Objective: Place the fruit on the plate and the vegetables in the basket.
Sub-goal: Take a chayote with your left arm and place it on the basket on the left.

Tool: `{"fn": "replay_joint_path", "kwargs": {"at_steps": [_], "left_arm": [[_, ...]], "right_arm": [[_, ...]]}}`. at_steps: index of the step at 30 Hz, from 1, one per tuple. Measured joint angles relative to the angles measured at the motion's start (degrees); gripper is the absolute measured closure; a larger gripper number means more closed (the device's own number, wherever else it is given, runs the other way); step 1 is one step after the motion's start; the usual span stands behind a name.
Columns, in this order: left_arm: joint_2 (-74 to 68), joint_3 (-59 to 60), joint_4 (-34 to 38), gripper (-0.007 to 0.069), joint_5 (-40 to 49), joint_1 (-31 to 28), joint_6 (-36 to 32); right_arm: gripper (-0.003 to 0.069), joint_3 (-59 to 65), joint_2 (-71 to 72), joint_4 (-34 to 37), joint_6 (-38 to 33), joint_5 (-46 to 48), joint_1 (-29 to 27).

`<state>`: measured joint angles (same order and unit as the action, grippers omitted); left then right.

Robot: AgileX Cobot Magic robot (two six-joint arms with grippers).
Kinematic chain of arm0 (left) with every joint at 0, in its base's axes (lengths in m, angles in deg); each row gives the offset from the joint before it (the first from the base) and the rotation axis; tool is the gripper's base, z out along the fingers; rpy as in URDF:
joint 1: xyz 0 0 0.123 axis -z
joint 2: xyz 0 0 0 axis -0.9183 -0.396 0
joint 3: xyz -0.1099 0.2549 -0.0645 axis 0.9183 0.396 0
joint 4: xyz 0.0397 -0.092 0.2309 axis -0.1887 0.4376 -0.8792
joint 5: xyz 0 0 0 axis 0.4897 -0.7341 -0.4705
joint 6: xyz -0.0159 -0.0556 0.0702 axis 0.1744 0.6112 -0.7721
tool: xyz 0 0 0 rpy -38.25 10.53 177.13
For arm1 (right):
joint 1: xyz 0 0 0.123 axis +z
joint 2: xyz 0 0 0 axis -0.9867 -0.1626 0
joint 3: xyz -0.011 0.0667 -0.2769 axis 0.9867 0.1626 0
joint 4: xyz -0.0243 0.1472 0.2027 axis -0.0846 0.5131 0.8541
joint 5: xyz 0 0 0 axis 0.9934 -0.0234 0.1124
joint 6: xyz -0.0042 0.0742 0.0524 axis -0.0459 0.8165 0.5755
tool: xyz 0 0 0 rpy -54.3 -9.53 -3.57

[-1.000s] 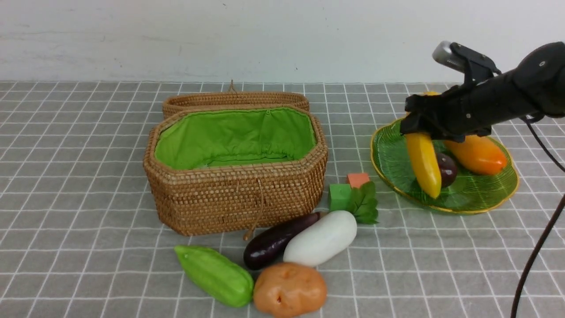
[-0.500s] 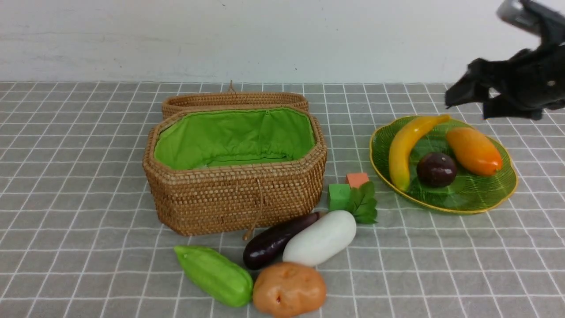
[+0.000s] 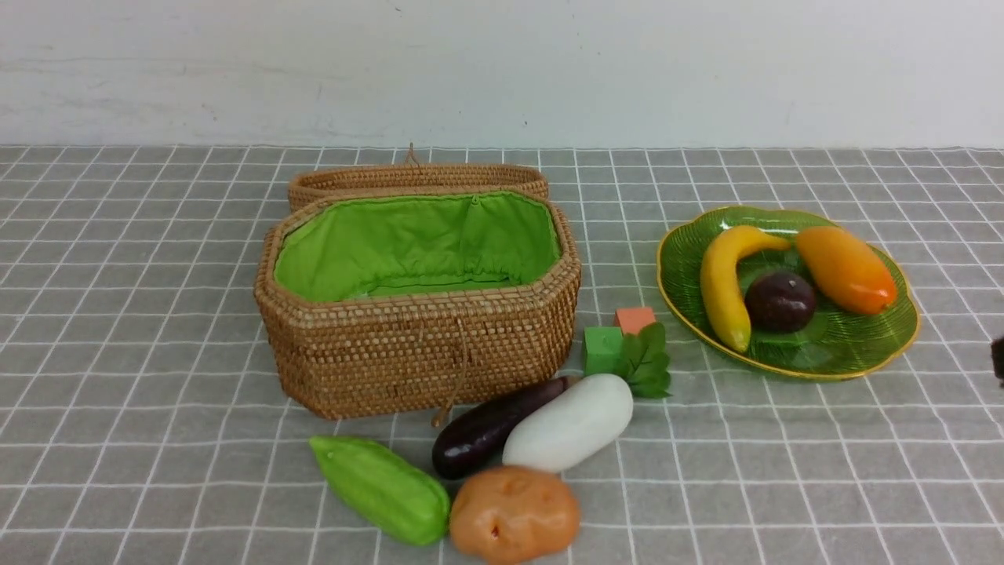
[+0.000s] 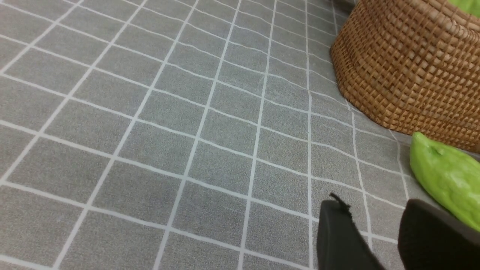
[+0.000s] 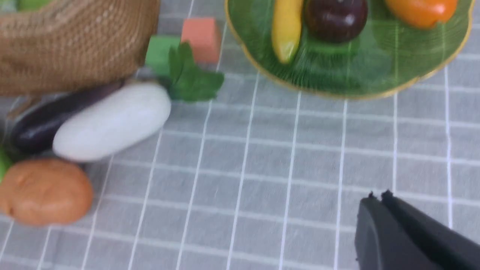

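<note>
Right gripper (image 5: 378, 195) pinched shut, empty; ahead, long yellow plastic banana (image 5: 287, 26) lies on ribbed green glass plate (image 5: 337, 80). Left gripper (image 4: 373, 210) parted.

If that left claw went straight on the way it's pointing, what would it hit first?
Most likely the grey cloth just ahead of the left gripper. The green gourd lies close beside that line, so it might brush it; depth is unclear.
</note>
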<state>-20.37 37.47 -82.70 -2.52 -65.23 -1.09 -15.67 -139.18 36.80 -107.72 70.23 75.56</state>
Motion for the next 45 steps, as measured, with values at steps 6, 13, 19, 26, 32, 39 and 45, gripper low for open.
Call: {"fn": "replay_joint_path", "kwargs": {"at_steps": [6,13,19,26,32,39,45], "left_arm": [[0.0,0.0,0.0,0.0386,0.0,0.0,0.0],[0.0,0.0,0.0,0.0386,0.0,0.0,0.0],[0.0,0.0,0.0,0.0386,0.0,0.0,0.0],[0.0,0.0,0.0,0.0386,0.0,0.0,0.0],[0.0,0.0,0.0,0.0386,0.1,0.0,0.0],[0.0,0.0,0.0,0.0386,0.4,0.0,0.0],[0.0,0.0,0.0,0.0386,0.4,0.0,0.0]], "right_arm": [[0.0676,2.3,5.7,0.0,0.0,6.1,0.0],[0.0674,5.8,18.0,-6.9,-4.1,2.1,0.0],[0.0669,22.0,33.6,-21.9,8.2,-15.5,1.4],[0.0666,40.2,49.5,-38.2,33.1,-20.1,4.8],[0.0666,48.9,55.7,-49.4,50.5,-22.8,4.8],[0.0661,49.1,55.7,-52.3,53.6,-23.2,4.9],[0.0655,49.1,55.7,-52.5,53.6,-23.2,4.9]]}}
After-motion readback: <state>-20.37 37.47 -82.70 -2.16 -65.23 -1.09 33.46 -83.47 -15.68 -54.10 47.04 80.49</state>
